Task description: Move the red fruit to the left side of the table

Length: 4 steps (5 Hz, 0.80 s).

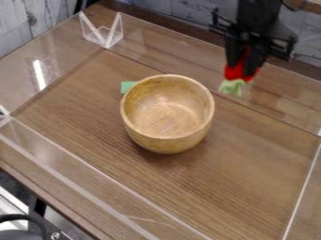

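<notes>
The red fruit (236, 76) is a small glossy red piece with a green leafy base, hanging above the back right part of the table (238, 178). My gripper (241, 67) points straight down from the dark arm and is shut on the red fruit, whose green base sticks out below the fingers. The fruit hangs a little clear of the wood surface, behind and to the right of the wooden bowl.
A wooden bowl (168, 113) stands mid-table. A flat green piece (128, 88) peeks out behind its left rim. Low clear plastic walls (38, 150) edge the tabletop, with a clear folded stand (103, 31) at the back left.
</notes>
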Each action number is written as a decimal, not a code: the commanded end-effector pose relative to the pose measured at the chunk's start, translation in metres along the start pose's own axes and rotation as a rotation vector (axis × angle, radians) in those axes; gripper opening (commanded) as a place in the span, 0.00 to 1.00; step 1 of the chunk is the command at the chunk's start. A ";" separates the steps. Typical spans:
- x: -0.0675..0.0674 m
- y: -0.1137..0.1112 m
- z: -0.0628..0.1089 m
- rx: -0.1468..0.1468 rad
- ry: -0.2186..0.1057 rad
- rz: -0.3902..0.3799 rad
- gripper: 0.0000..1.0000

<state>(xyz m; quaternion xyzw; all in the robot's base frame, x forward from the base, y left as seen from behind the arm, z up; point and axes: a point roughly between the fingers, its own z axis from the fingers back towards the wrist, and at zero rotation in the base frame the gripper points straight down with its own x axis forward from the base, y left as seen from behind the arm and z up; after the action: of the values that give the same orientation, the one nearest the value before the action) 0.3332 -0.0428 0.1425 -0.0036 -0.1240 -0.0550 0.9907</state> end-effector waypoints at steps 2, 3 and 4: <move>-0.013 -0.036 -0.013 0.016 -0.039 0.081 0.00; -0.017 -0.034 -0.020 0.022 -0.039 0.115 0.00; -0.020 -0.026 -0.021 0.031 -0.047 0.152 0.00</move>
<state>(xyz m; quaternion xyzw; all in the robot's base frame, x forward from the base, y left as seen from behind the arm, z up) 0.3126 -0.0684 0.1027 0.0055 -0.1232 0.0192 0.9922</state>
